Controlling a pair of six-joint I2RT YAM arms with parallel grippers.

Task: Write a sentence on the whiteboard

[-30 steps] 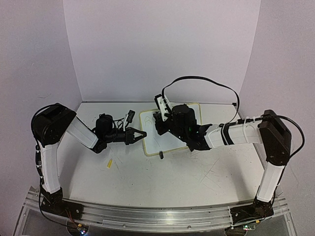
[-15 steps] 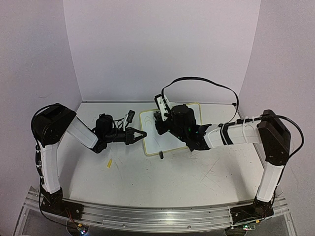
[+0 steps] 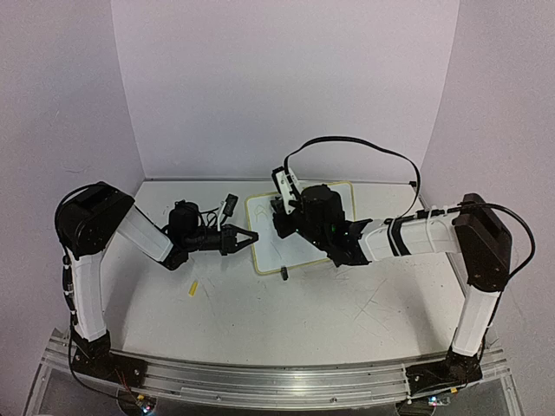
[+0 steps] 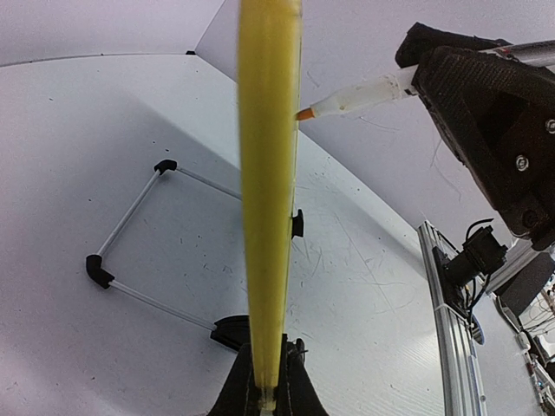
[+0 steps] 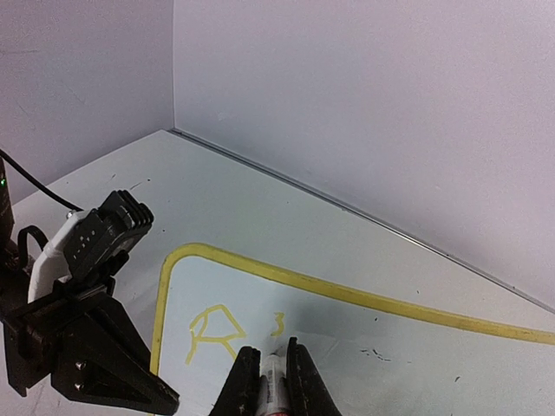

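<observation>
1. Over the whiteboard (image 3: 276, 253), right claw (image 3: 283, 218) and its arm, hiding much of the middle and far side.
2. From the left wrist, whiteboard only a blurred yellow strip seen edge-on, crossing in front of the marker (image 4: 351, 95); orange tip just beside that strip.
3. On the bench (image 3: 303, 316): white glossy rectangle, rounded corners, pale yellow rim, small black clip foot (image 3: 284, 274) at the whiteboard's near edge.
4. Left claw (image 3: 250, 236) clenched on the whiteboard's left rim. Right claw clenched on the marker, tip down at the surface beside an angular yellow scrawl (image 5: 214, 334); contact hard to tell.
5. Against half a second ago: no visible shift in whiteboard or either claw.
</observation>
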